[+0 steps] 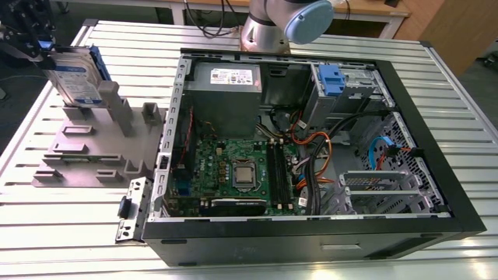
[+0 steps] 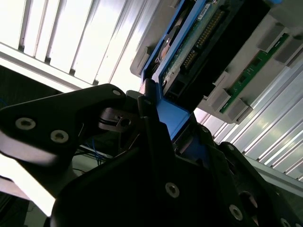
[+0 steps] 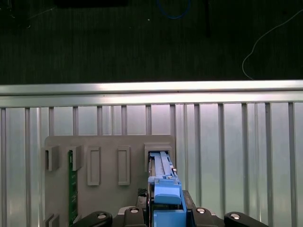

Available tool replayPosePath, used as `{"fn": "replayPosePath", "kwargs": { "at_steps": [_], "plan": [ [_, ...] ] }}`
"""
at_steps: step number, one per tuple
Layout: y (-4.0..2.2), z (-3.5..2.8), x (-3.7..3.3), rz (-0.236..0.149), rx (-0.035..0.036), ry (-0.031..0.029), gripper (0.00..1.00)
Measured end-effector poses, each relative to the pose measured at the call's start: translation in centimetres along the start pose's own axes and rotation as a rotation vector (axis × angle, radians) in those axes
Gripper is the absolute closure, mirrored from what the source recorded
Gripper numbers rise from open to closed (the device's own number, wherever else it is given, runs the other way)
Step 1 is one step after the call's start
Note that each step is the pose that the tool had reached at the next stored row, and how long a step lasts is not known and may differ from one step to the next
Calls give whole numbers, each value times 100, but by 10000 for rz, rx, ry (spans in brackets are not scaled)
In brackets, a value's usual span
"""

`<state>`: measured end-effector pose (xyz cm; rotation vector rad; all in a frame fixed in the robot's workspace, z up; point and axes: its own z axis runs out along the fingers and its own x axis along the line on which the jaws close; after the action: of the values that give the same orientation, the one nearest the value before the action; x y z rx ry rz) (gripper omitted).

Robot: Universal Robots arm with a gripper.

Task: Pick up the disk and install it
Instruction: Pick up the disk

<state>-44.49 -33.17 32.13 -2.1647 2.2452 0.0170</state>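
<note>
A slatted metal tabletop (image 1: 78,233) is carrying everything. An open black computer case (image 1: 311,240) is lying in the middle of it, showing its green motherboard (image 1: 233,166) and grey power supply (image 1: 225,79), and the arm (image 1: 284,23) is rising behind the case. A grey slotted holder (image 1: 86,151) is lying beside the case, on the exterior view's left. The disk (image 1: 74,73) is standing nearly upright at the far corner of this holder, outside the case. Its lower end is reaching a slot of the holder; whether it is resting in the slot I cannot tell. The gripper (image 1: 41,49) is above the disk, its jaws clenched on the blue bracket (image 2: 173,118) at the upper edge of the disk. A green circuit strip (image 3: 72,189) is standing in another slot.
</note>
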Motion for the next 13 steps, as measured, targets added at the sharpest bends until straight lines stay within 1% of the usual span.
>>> {"fn": "replayPosePath", "kwargs": {
  "at_steps": [5, 13],
  "plan": [
    [0, -11, 0, 0, -1, 1, 64],
    [0, -58, -1, 0, 0, 0, 64]
  ]
}}
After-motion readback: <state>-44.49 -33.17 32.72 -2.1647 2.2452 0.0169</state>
